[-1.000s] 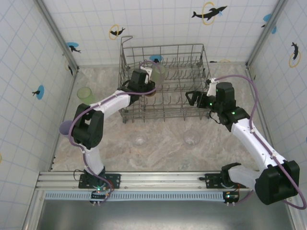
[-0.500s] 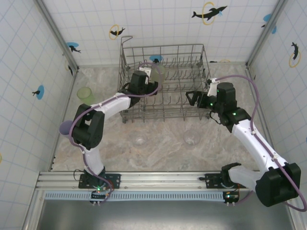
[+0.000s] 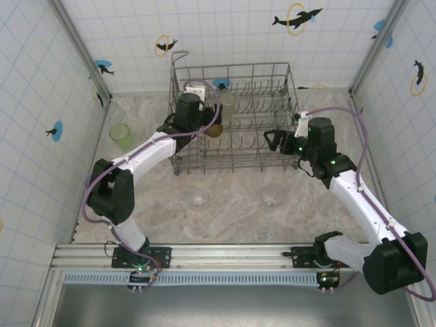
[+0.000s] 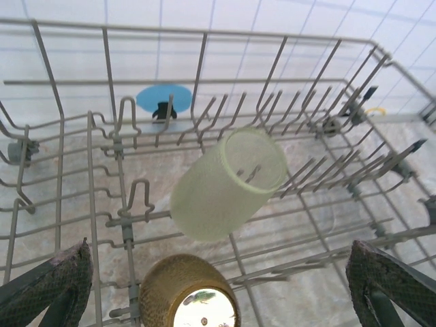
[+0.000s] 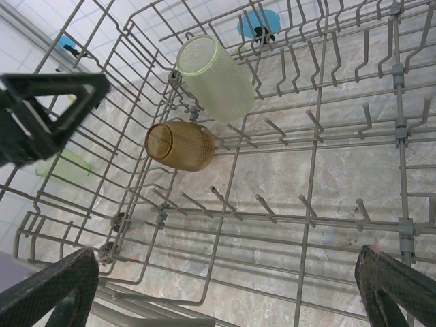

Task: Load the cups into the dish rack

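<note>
Left gripper (image 4: 219,255), spread and empty, is hovering over the rear left of the dish rack (image 3: 238,76), where a pale, possibly green-tinted cup (image 4: 228,184) and an amber cup (image 4: 187,296) are lying among tines. I am judging this placement finished; my next move is calling for reaching the green cup (image 3: 120,134) standing left of the rack.

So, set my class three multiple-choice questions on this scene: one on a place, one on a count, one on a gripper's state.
1. Where is the amber cup? A in the dish rack; B on the table; C in the right gripper.
2. How many cups sit in the rack? A one; B two; C four.
3. The left gripper is: A open; B shut on a cup; C shut on a wire.
Answers: 1A, it lies among the tines. 2B, the amber cup and the pale green cup. 3A, jaws wide apart, nothing between.
</note>
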